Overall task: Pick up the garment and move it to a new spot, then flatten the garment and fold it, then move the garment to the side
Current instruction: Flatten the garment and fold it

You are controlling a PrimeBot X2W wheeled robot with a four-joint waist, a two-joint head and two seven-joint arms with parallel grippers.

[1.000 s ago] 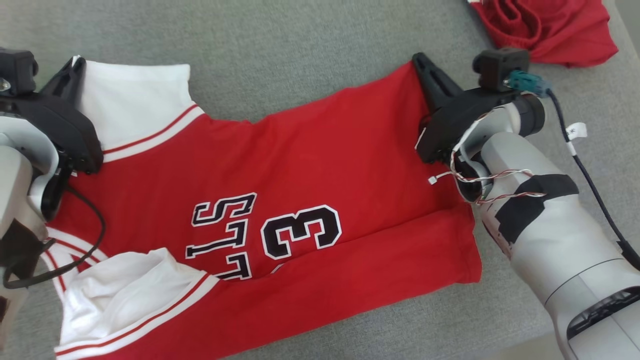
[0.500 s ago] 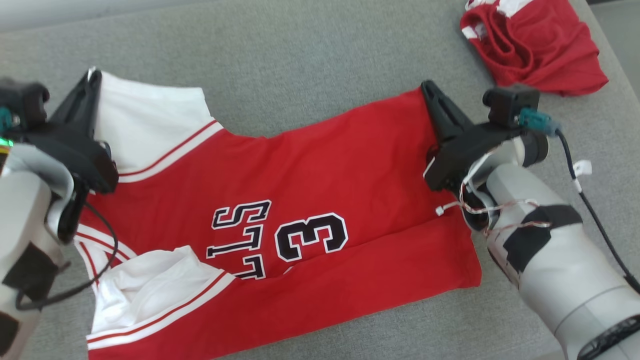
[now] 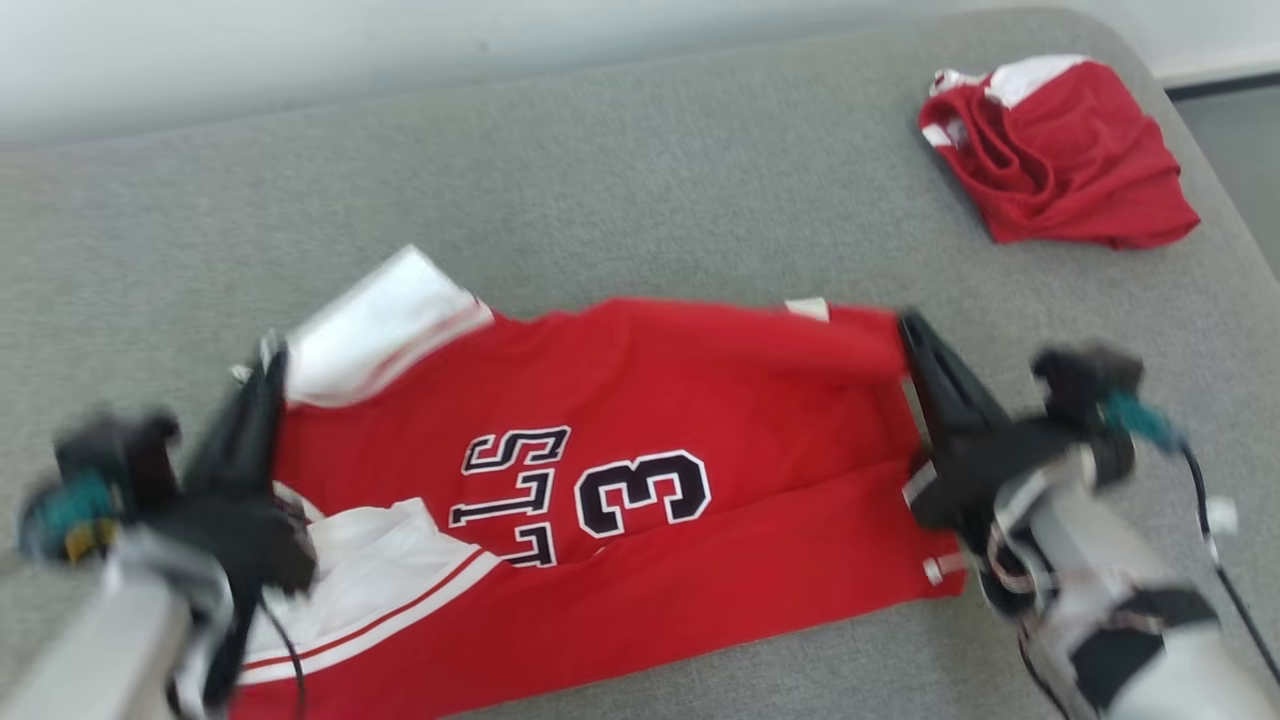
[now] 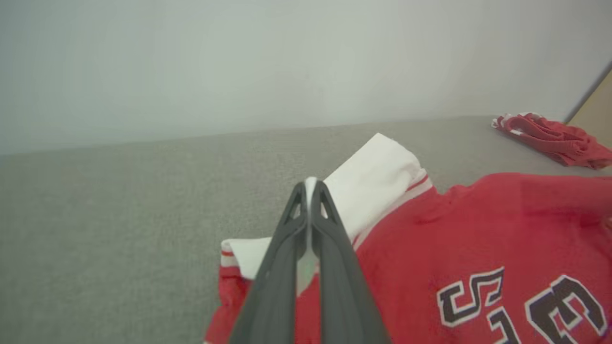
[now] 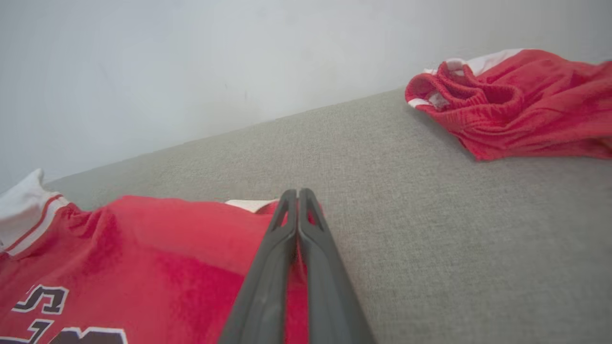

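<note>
Grey woven upholstery (image 3: 600, 180) carries a smooth red jersey (image 3: 700, 400), far edge rumpled.

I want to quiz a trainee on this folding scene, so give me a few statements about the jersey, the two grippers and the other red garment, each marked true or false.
1. The left gripper is shut on the jersey at its white sleeve end. True.
2. The right gripper hangs open above the jersey. False: it is shut on the jersey's red hem corner.
3. The jersey's number is 7. False: it is a 3.
4. A second red garment lies crumpled on the grey surface, apart from the jersey. True.
5. The jersey's sleeves are black. False: they are white with red stripes.
</note>
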